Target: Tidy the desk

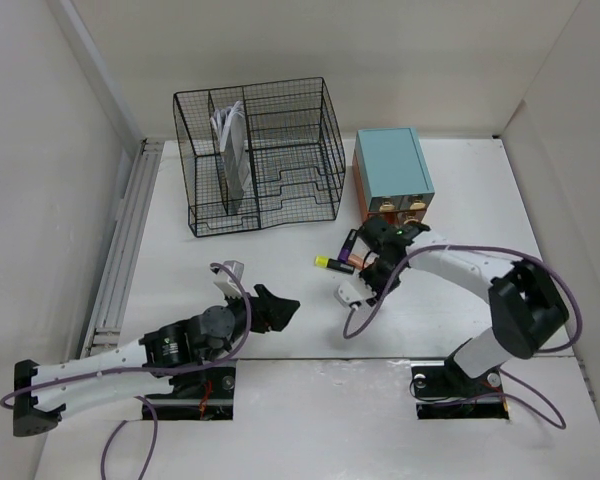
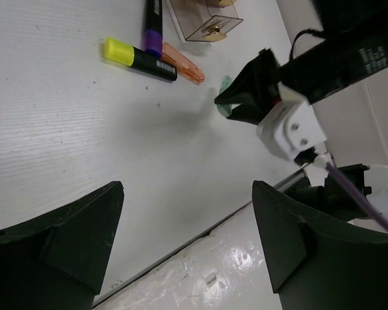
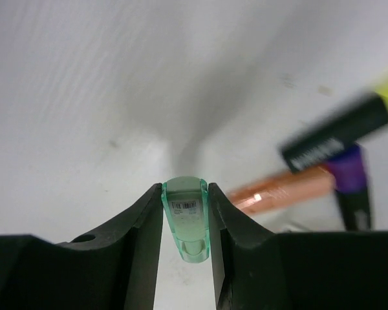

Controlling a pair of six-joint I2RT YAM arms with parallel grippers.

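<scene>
Right wrist view: your right pincer (image 3: pixel 185 194) is clamped on a green pen (image 3: pixel 186 219), pinched across the barrel with one end toward the lens. Going by the shadow beneath, it looks lifted just off the bench (image 1: pixel 480 200), though the blur makes that hard to swear to. The bench itself spreads white under both arms, with white walls round it. Your left pincer (image 2: pixel 187 187) hangs wide and empty, aimed across at the action.

Now the hazards. You have a narrow hold on a smooth, round barrel, so a quick tilt of the wrist could let the pen pivot or slide out. Just beside it lie the yellow highlighter (image 2: pixel 139 59), purple marker (image 2: pixel 153 26) and orange pen (image 2: pixel 183 62). They are bunched together, the orange one nearest, and a low sweep would scatter them. The drawer box (image 1: pixel 392 168) stands right behind with its small drawers facing you, so a pen carried in crooked may catch a rim. The wire organizer (image 1: pixel 260 160) is close by, so heading there means a short carry on that thin grip.
</scene>
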